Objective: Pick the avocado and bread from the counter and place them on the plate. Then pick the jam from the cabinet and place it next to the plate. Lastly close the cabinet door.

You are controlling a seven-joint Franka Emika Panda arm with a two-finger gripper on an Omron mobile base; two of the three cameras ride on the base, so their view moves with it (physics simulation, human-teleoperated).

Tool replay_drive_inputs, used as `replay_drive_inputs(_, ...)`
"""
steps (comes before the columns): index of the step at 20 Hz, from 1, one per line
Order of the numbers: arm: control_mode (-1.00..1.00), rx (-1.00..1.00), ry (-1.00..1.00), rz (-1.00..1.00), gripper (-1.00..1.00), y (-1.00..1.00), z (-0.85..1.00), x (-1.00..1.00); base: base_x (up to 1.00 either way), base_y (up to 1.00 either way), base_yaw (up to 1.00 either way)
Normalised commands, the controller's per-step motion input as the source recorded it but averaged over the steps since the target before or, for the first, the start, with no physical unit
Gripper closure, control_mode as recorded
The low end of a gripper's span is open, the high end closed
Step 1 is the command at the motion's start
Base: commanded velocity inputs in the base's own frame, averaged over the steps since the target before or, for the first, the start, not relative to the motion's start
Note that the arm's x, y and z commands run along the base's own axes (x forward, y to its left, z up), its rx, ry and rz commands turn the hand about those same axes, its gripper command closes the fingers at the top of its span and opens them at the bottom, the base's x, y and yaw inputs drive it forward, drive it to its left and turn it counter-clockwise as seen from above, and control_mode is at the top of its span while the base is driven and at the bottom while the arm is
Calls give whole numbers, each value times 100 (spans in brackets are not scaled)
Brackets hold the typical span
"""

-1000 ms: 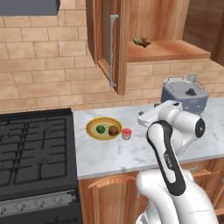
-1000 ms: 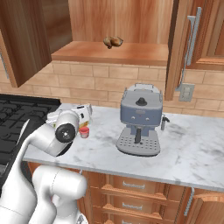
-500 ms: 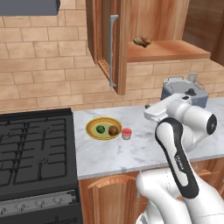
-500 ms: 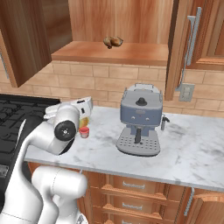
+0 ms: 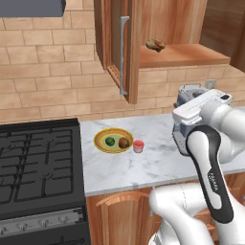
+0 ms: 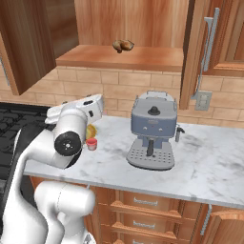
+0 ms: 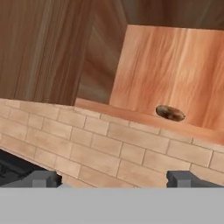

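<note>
The yellow-rimmed plate (image 5: pixel 102 136) lies on the white marble counter (image 5: pixel 153 165) and holds the dark green avocado (image 5: pixel 110 141) and the brown bread (image 5: pixel 124 142). The red jam (image 5: pixel 138 146) (image 6: pixel 91 143) stands on the counter just right of the plate. Above, the cabinet door (image 5: pixel 114 43) hangs open with its grey bar handle (image 5: pixel 124 55) facing out. My gripper (image 7: pixel 113 179) is open and empty. It is raised above the counter to the right of the jam and faces the open cabinet (image 7: pixel 166 74) and its shelf (image 7: pixel 131 114).
A lumpy brown pastry (image 5: pixel 155 45) (image 7: pixel 170 112) lies on the cabinet shelf. A grey coffee machine (image 6: pixel 151 128) stands on the counter right of the arm. The black stove (image 5: pixel 38 162) lies left of the counter. A second closed cabinet door (image 6: pixel 209 38) hangs at the right.
My hand has risen and swung right, away from the jam, and tilted up toward the cabinet. The jam, plate, avocado and bread have not moved.
</note>
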Motion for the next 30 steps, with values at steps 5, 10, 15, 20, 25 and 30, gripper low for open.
replay_drive_inputs(5,-100,-3,-9,-10,-100,-39,30,-61,0,0,0)
replay_drive_inputs(10,-100,-9,-8,-10,-100,-31,0,-72,0,0,0)
replay_drive_inputs(15,-100,-13,-11,-9,-100,-6,0,-88,0,0,0)
replay_drive_inputs(20,-100,-8,-13,-4,-100,-3,0,-81,0,0,0)
replay_drive_inputs(25,-100,-4,-13,0,-100,-35,0,-52,0,0,0)
replay_drive_inputs(30,-100,-2,-7,0,-100,-51,0,-5,0,0,0)
